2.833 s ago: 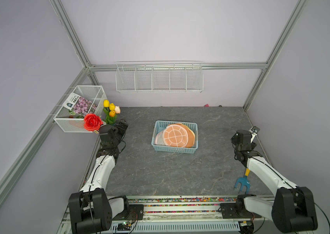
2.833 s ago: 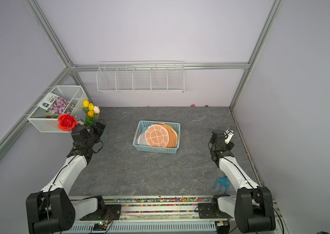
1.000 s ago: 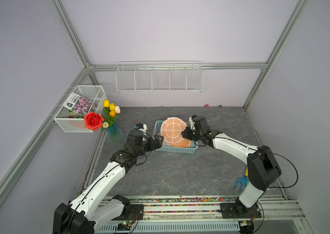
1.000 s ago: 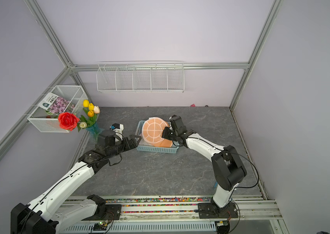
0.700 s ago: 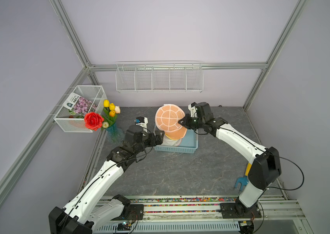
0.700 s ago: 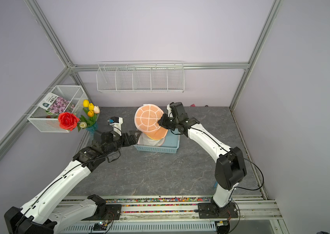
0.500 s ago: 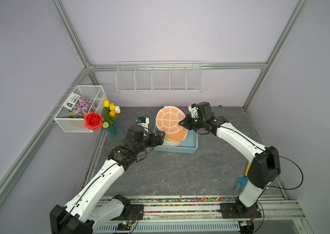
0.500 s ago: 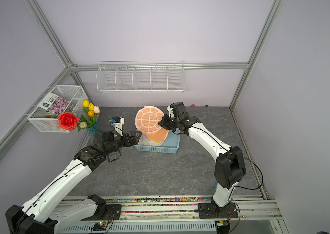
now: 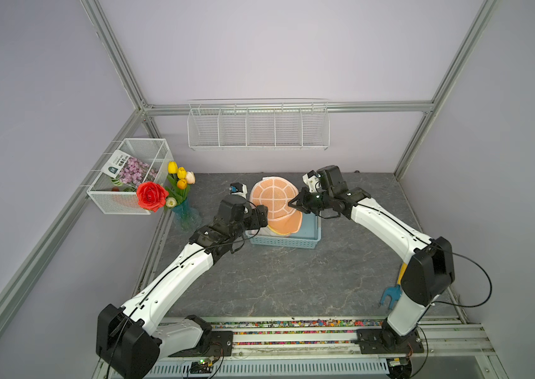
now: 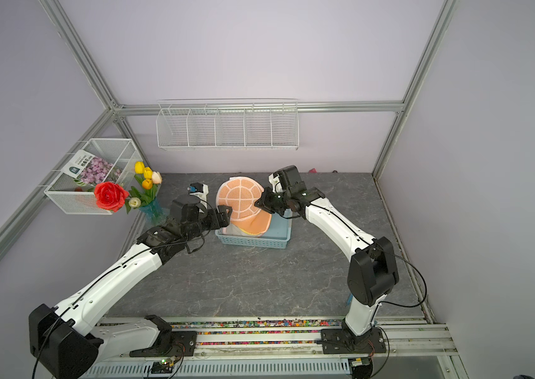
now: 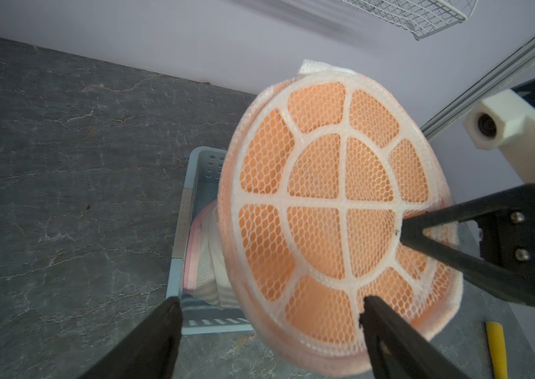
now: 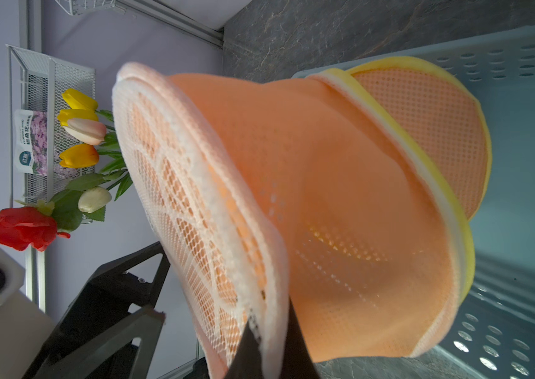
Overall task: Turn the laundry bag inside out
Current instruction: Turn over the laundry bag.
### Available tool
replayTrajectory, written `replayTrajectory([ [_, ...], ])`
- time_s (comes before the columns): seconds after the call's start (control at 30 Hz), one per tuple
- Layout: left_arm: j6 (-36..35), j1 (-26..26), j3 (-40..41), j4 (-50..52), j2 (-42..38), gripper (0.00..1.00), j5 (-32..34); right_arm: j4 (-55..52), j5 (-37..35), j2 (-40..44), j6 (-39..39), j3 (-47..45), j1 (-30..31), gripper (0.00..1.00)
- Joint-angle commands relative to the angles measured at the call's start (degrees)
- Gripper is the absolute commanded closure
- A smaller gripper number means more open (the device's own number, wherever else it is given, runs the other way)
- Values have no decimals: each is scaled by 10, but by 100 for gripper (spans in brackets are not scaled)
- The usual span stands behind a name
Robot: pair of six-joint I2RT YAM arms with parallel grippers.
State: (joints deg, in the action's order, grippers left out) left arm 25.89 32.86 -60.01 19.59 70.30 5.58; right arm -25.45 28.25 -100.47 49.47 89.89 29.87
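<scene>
The laundry bag (image 9: 274,198) (image 10: 239,197) is orange mesh with a round white-netted face, and it hangs tilted above the blue basket (image 9: 312,242). My right gripper (image 12: 271,331) is shut on the white rim of that face, also seen in both top views (image 9: 292,203) (image 10: 257,200). The bag's orange body (image 12: 325,197) sags down toward the basket. My left gripper (image 11: 269,305) stands open at the opposite lower rim of the bag (image 11: 322,213). One finger (image 11: 387,328) lies in front of the netted face, the other (image 11: 161,325) off to the side, neither pressing it.
A folded white-pink mesh bag lies in the basket. A wire basket and a vase of tulips (image 9: 182,210) with a red rose (image 9: 128,177) stand at the left wall. A wire shelf (image 9: 257,128) hangs on the back wall, and a blue rake (image 9: 390,292) lies near the right arm's base.
My right gripper has lifted the bag up out of the basket. The left gripper has moved in to the bag's lower rim and its jaws have narrowed a little.
</scene>
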Motion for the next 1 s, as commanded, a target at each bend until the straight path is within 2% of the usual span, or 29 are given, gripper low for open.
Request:
replayTrajectory([
  [0.0, 12, 1, -12, -21, 12, 15, 13, 21, 26, 1, -5, 8, -2, 100],
  [0.07, 26, 1, -12, -24, 15, 26, 16, 21, 30, 0, -6, 9, -2, 100],
  [0.13, 39, 1, -17, -27, 14, 41, 6, 19, 33, -3, -10, 9, -2, 100],
  [0.23, 51, 1, -25, -37, 12, 57, -18, 17, 35, -7, -13, 7, -2, 100],
  [0.4, 70, 1, -60, -4, 25, 100, -48, 11, 24, -8, -32, 9, -6, 100],
  [0.57, 131, 1, -143, 88, 67, 100, -85, 20, -41, 36, -105, -8, -10, 63],
  [0.63, 150, 0, -184, 128, 91, 100, -101, 56, -81, 78, -138, -45, -10, 55],
  [0.73, 170, 0, -226, 160, 120, 100, -123, 126, -180, 163, -195, -124, 3, 40],
  [0.8, 181, 0, -238, 162, 131, 100, -131, 156, -227, 212, -247, -164, 15, 35],
  [0.97, 199, 0, -267, 174, 157, 100, -145, 142, -316, 294, -398, -197, 75, 34],
])
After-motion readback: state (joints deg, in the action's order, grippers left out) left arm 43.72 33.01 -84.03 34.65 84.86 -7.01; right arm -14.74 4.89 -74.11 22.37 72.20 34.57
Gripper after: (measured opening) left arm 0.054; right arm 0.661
